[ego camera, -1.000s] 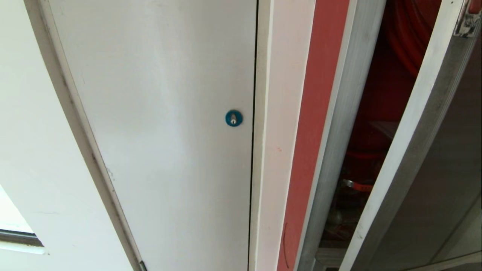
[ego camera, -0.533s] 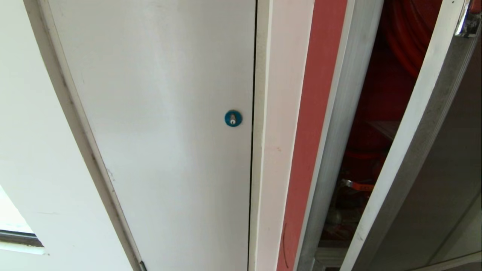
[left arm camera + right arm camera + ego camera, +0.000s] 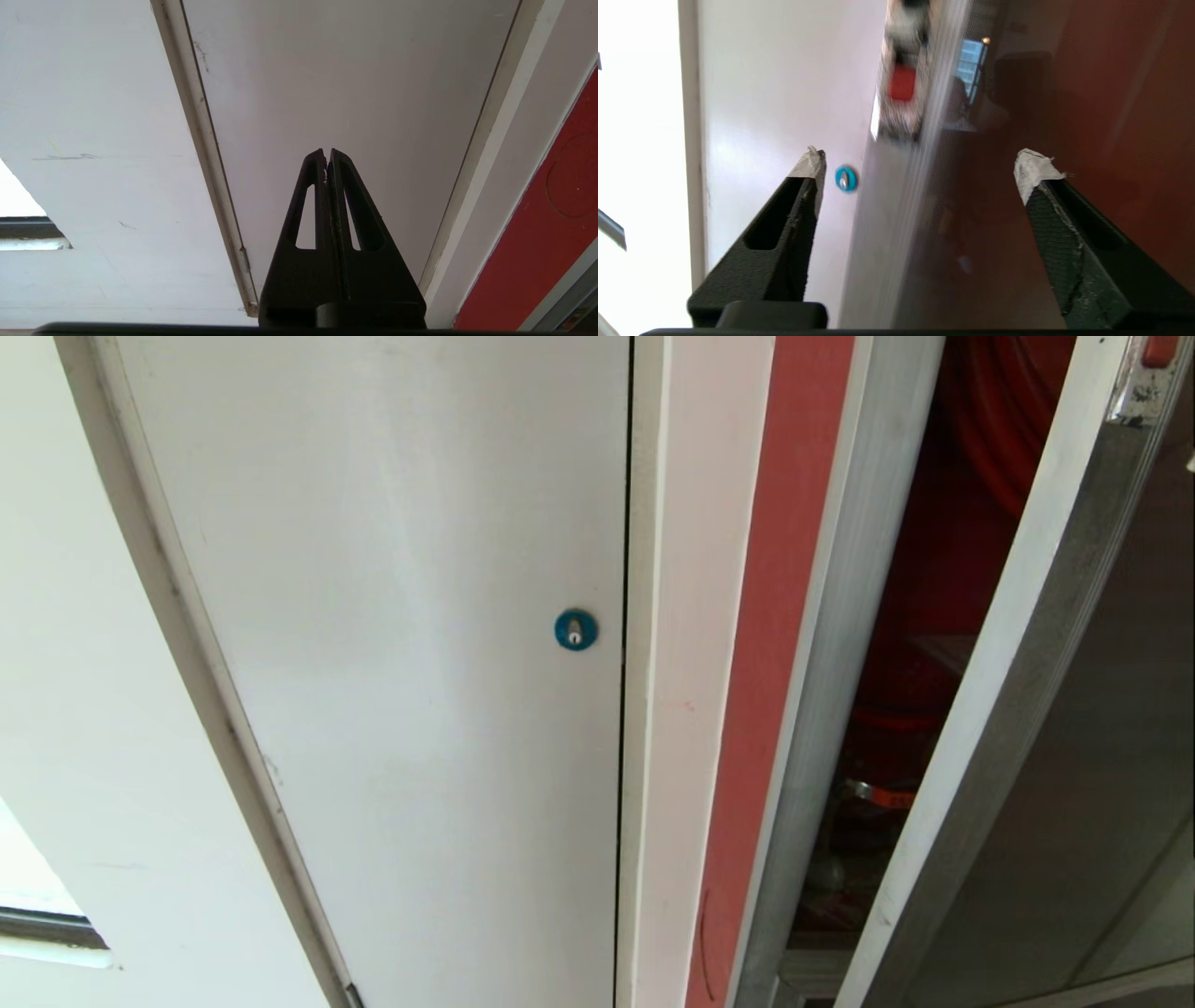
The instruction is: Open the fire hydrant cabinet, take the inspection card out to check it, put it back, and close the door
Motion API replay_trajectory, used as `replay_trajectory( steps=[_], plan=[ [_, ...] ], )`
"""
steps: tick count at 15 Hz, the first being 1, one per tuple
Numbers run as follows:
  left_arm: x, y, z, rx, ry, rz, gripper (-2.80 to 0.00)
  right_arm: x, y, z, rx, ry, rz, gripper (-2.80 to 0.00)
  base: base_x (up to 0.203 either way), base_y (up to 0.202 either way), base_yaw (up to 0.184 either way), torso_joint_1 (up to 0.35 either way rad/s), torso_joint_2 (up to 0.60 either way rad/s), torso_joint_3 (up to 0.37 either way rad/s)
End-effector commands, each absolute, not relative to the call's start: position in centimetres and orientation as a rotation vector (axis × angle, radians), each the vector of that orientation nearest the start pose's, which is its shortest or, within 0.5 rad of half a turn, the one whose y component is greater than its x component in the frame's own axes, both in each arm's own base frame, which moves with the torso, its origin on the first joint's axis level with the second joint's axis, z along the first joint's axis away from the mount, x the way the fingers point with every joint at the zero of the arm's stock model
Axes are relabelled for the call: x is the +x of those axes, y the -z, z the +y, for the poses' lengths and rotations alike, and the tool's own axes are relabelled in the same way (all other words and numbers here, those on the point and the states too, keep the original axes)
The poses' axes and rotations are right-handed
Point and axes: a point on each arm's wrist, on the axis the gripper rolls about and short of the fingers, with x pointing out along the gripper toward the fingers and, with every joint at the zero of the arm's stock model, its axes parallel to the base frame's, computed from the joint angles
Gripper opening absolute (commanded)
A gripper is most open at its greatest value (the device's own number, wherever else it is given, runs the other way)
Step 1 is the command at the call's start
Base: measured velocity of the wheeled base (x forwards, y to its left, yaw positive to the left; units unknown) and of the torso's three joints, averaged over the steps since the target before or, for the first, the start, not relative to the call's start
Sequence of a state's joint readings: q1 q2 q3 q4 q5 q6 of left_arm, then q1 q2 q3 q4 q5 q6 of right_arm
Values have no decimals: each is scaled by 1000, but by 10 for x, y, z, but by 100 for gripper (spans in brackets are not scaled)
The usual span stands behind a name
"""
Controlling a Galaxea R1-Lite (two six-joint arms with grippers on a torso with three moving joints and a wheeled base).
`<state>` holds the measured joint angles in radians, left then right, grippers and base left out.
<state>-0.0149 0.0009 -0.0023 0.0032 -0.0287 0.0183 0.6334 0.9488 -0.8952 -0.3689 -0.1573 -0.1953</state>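
Between the earlier head frames and this one, the whole picture slid slightly leftward, and the small red latch (image 3: 1160, 349) at the upper right corner showed more fully above its metal plate than it had a second before; that reads as a small camera shift and a slight leftward swing of the cabinet door itself.

At the far left of the head view ran a white wall (image 3: 65, 663), with a dark sill strip at the lower left edge. Next came the plain white door (image 3: 392, 644), taking up the centre-left, its round blue lock (image 3: 576, 629) just left of the frame's middle. To its right stood a white jamb, then the red side of the fire hydrant cabinet (image 3: 770, 644) and its silver frame. Through the gap beyond it, dark red shapes of the interior showed, too dim to sort out. At the far right hung the door (image 3: 1092, 728), a dark glass panel in a pale aluminium frame, standing ajar. The inspection card could not be seen in any view.

In the left wrist view the left gripper (image 3: 328, 156) was clenched on nothing, fingers pressed together, pointing at the white door.

In the right wrist view the right gripper (image 3: 920, 161) was spread wide and released, its taped fingertips (image 3: 810, 163) straddling the door's aluminium edge without touching it, the latch blurred above.
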Motion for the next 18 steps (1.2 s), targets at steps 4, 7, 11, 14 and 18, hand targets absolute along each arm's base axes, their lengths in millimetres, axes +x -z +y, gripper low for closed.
replay_trajectory(
  steps=[4,7,11,14,18],
  plan=[
    [-23,-76,0,18,44,1,-280,58,-319,35,-80,-416,-354,0,0,0,0,0,0,0],
    [-23,-76,0,18,45,1,-280,46,-303,24,-86,-377,-354,-280,0,0,0,0,0,0],
    [-23,-76,0,18,44,1,-280,30,-292,12,-101,-311,-341,-280,0,0,0,0,0,0],
    [-23,-76,0,18,45,2,-280,20,-284,5,-121,-211,-333,-280,0,0,0,0,0,0],
    [-23,-76,0,18,44,1,-280,0,-274,-3,-159,-32,-364,-280,0,0,0,0,0,0]
  ],
)
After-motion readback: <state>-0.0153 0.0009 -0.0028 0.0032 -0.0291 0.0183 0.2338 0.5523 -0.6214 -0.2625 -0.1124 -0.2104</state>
